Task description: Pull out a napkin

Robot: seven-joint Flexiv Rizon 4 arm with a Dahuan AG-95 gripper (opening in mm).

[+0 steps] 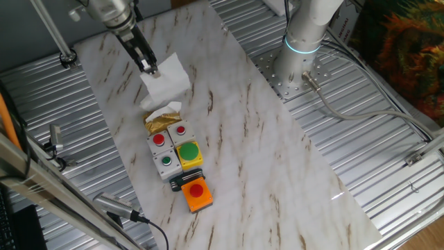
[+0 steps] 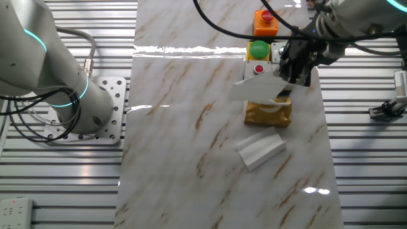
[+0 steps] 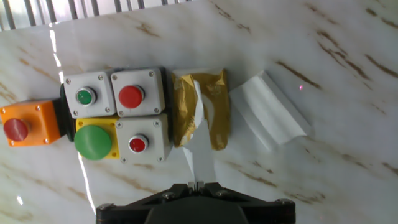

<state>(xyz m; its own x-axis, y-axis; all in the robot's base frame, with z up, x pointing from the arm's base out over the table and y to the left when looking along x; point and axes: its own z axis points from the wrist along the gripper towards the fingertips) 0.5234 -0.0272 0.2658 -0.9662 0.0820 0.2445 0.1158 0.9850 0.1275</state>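
My gripper (image 3: 198, 185) is shut on a thin white napkin (image 3: 201, 157). The napkin hangs from the jaws, clear of the shiny gold packet (image 3: 212, 107). In the other fixed view the gripper (image 2: 287, 88) hangs high above the gold packet (image 2: 268, 112), and the held napkin (image 2: 256, 88) spreads out flat over it. In one fixed view the gripper (image 1: 148, 69) is over white paper just beyond the gold packet (image 1: 162, 123). A second, folded white napkin (image 2: 261, 149) lies loose on the marble beside the packet, and it shows in the hand view (image 3: 272, 113) too.
Grey button boxes (image 3: 115, 93) with red and green buttons sit against the packet. Beside them are a yellow box with a big green button (image 3: 93, 142) and an orange box (image 3: 23, 126). The arm's base (image 1: 298, 66) stands on ribbed metal beside the marble top (image 1: 270, 160).
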